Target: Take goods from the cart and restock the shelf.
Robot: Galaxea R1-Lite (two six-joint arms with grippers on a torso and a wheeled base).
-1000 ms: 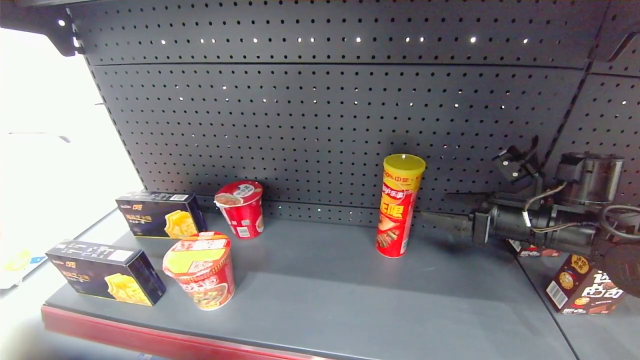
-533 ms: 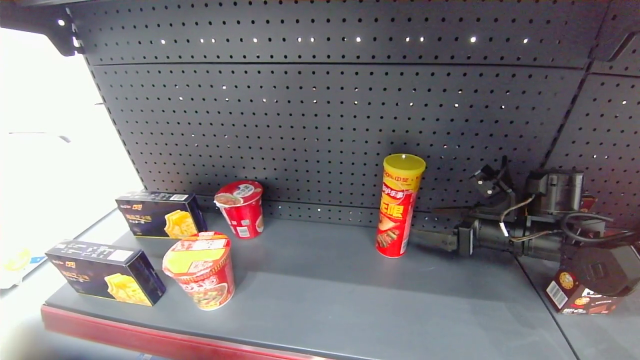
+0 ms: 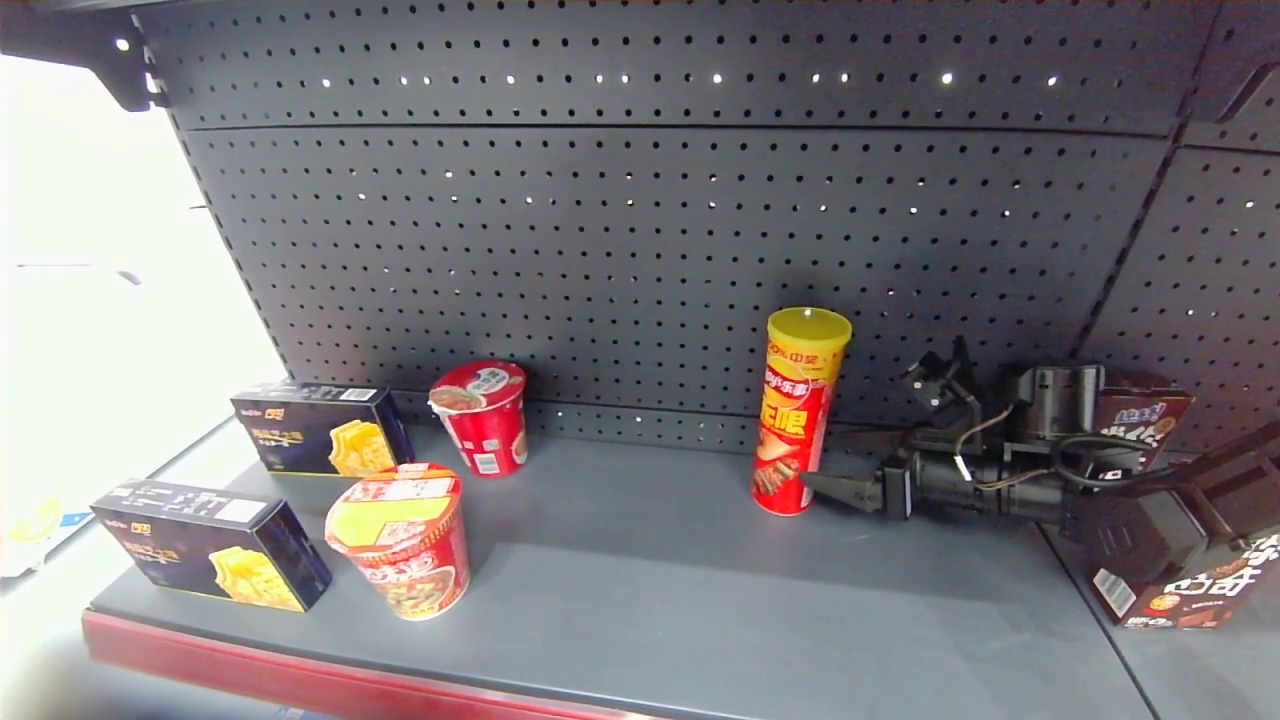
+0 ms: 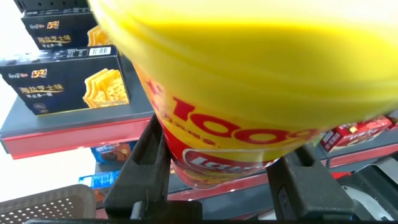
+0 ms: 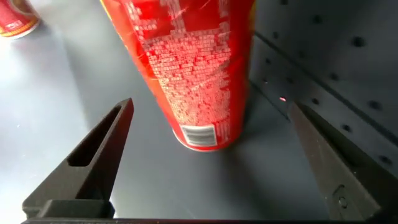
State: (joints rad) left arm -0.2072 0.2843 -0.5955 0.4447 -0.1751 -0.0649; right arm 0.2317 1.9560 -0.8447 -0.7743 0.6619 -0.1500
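Crisp tube point(image 3: 803, 412) upright on shelf point(image 3: 650, 600); right hand point(image 3: 815, 485) open and moving in just beside base; left hand point(image 4: 224, 180) grasping yellow-lidded tub point(image 4: 249, 81); next, likely: grip tube, shelve tub

Matte black arm and claws, with loose cabling.

At the right middle of the head view, the right arm point(image 3: 1000, 492) is a black tube ending in a round joint housing. A small black camera block sits on a bracket above it, and thin black and pale cables loop along the top. The right claw point(image 5: 211, 106) has two flat, tapering black fingers point(image 5: 93, 155), one with a shallow rectangular recess, the other with a small round hole near its base. The left claw point(image 4: 224, 177) has matte black, blocky fingers point(image 4: 146, 168) at the lower edge of its wrist view.
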